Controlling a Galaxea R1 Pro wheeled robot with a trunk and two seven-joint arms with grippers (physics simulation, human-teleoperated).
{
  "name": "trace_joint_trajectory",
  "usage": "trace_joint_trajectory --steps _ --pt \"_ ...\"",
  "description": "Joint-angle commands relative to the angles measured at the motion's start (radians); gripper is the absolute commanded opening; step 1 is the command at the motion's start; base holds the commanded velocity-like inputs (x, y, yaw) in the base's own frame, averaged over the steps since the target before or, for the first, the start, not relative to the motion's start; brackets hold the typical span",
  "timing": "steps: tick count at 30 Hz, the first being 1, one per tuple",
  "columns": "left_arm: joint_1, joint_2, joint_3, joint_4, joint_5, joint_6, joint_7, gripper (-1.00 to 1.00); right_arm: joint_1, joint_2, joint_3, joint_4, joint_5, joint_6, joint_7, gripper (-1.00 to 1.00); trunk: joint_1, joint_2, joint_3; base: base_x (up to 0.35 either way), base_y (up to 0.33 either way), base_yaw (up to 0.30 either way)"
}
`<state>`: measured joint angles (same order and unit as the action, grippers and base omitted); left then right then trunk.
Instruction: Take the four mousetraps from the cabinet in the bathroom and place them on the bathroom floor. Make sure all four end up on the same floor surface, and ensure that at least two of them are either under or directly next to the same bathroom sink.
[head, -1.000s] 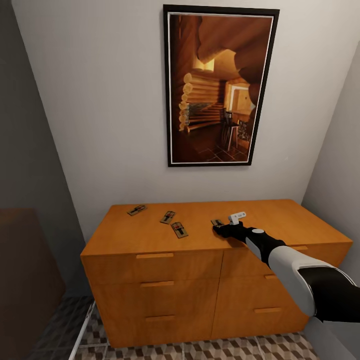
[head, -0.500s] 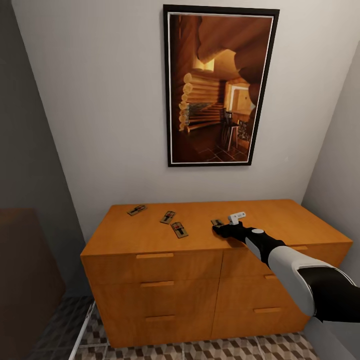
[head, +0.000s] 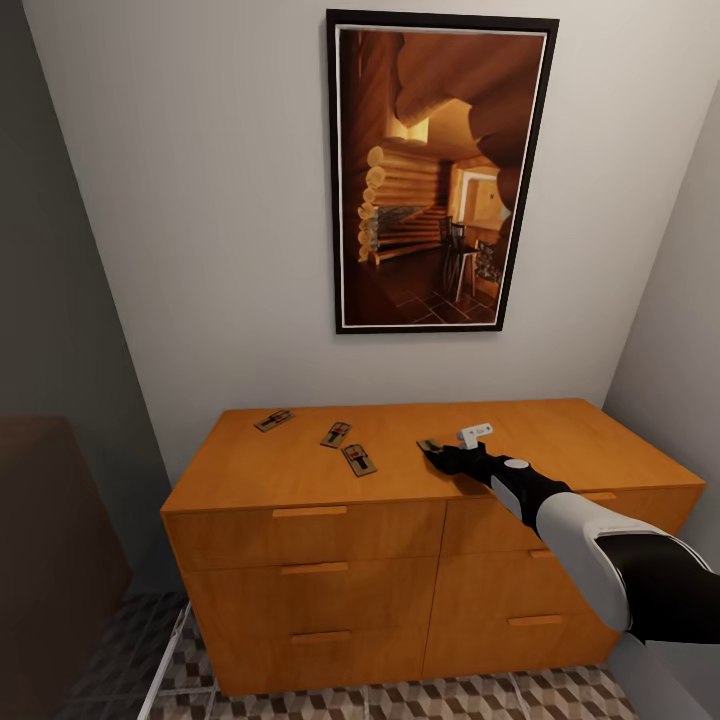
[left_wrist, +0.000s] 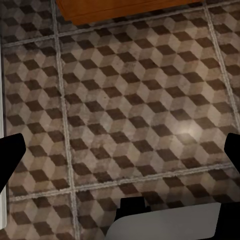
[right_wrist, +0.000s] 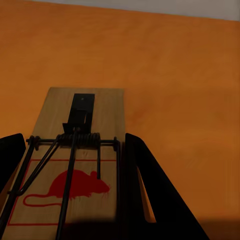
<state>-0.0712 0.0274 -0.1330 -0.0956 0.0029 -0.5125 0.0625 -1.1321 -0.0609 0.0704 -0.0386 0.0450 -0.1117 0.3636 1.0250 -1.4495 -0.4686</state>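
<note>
Right claw down on the cabinet top, lower centre-right of the head view, fingers either side of a mousetrap with its red mouse print; looks wrapped round it but can't tell if actually clenched; three more mousetraps lying loose toward the top's left half; left claw hanging wide open over the cube-pattern bathroom floor; framed log-cabin picture on the wall above.
</note>
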Motion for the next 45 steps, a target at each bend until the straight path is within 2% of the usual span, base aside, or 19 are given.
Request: trace_joint_trajectory --steps 1,26,29,31,33,40,45 --pt "-0.001 0.000 -0.008 0.001 0.000 -0.003 0.007 1.00 0.000 0.000 0.028 0.004 0.013 -0.006 0.002 -1.00 0.000 0.000 -0.001 0.000 0.000 0.000" --pt "-0.001 0.000 -0.008 0.001 0.000 -0.003 0.007 1.00 0.000 -0.003 0.025 -0.023 0.016 0.001 -0.007 -1.00 0.000 0.000 -0.001 0.000 0.000 0.000" --pt "-0.001 0.000 -0.008 0.001 0.000 -0.003 0.007 1.00 0.000 -0.003 0.025 -0.059 0.017 0.008 -0.008 -1.00 0.000 0.000 -0.001 0.000 0.000 0.000" --pt "-0.001 0.000 -0.008 0.001 0.000 -0.003 0.007 1.00 0.000 -0.003 0.025 -0.100 0.017 0.031 -0.009 -1.00 0.000 0.000 -0.001 0.000 0.000 0.000" --pt "-0.001 0.000 -0.008 0.001 0.000 -0.003 0.007 1.00 0.000 -0.003 0.025 -0.159 0.018 0.090 -0.008 -1.00 0.000 0.000 -0.001 0.000 0.000 0.000" --pt "-0.001 0.000 -0.008 0.001 0.000 -0.003 0.007 1.00 0.000 -0.005 0.026 -0.315 0.018 0.219 -0.008 -1.00 0.000 0.000 -0.001 0.000 0.000 0.000" --pt "-0.001 0.000 -0.008 0.001 0.000 -0.003 0.007 1.00 0.000 -0.005 0.027 -0.394 0.018 0.297 -0.008 -1.00 0.000 0.000 -0.001 0.000 0.000 0.000"
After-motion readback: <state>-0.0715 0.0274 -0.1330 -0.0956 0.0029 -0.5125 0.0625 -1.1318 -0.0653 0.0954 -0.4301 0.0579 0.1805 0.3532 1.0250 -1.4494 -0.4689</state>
